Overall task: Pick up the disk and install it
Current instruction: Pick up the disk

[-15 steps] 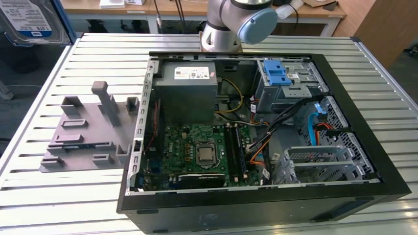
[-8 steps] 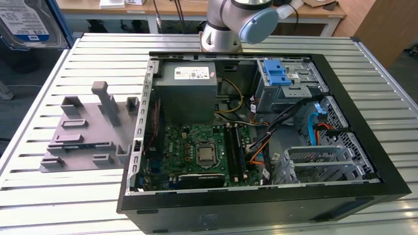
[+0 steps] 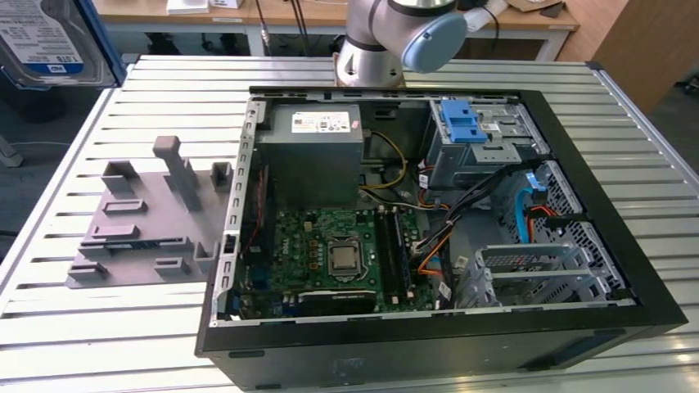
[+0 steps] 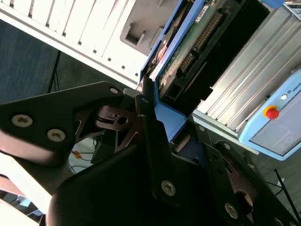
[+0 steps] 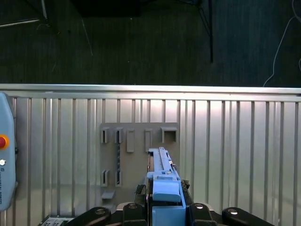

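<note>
Exterior view. We list:
- A slatted metal worktop (image 3: 87, 327).
- An open computer case (image 3: 437, 348) lying on the worktop, with these inside:
  - a green motherboard (image 3: 327, 254);
  - a grey power-supply box (image 3: 317, 147);
  - toward the exterior view's right, a grey drive bay (image 3: 492, 147) with a blue latch (image 3: 464, 123).
- A grey fixture plate (image 3: 142, 221), flat on the worktop beside the case, on the exterior view's left.
- The arm (image 3: 394, 37), which rises behind the case.
- The disk (image 3: 44, 37), in the corner at the exterior view's upper left. It is label side toward us, off the worktop's surface and well apart from the case and the drive bay.

Second wrist view. We list:
- The hand (image 4: 171, 125), with its black fingers (image 4: 146, 117) clamped on the disk (image 4: 188, 52) at the blue bracket (the green circuit-board side faces this camera).
- The slatted worktop (image 4: 249, 66), which lies behind the disk.
- A pale blue pendant (image 4: 277, 117) with a red button, beside the worktop.

First wrist view. We list:
- The disk (image 5: 162, 174), edge-on with its blue rail toward us, gripped in the hand (image 5: 164, 209).
- The fixture plate (image 5: 136, 160) and the worktop (image 5: 235, 150), behind the disk.
- The pendant (image 5: 5, 160), at the worktop's side.
- A dark floor (image 5: 141, 42), beyond the worktop's far edge.
</note>
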`<state>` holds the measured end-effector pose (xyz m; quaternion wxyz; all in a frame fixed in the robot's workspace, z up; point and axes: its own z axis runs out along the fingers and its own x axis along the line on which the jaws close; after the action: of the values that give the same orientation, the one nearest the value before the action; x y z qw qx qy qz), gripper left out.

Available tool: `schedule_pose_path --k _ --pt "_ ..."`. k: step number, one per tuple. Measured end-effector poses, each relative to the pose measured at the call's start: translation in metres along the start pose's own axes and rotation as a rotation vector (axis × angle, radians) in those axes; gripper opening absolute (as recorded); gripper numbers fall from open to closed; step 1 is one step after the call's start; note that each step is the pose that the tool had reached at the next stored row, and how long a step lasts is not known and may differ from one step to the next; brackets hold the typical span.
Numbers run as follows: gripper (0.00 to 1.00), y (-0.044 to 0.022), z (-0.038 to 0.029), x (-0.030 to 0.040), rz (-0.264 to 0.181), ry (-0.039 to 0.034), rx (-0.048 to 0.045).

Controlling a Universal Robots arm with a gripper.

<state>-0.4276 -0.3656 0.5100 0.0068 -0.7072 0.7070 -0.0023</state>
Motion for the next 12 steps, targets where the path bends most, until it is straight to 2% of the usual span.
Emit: schedule_pose_path --k 12 --pt "0.36 -0.0114 0.0000 0.0175 0.000 0.0000 -0.0011"
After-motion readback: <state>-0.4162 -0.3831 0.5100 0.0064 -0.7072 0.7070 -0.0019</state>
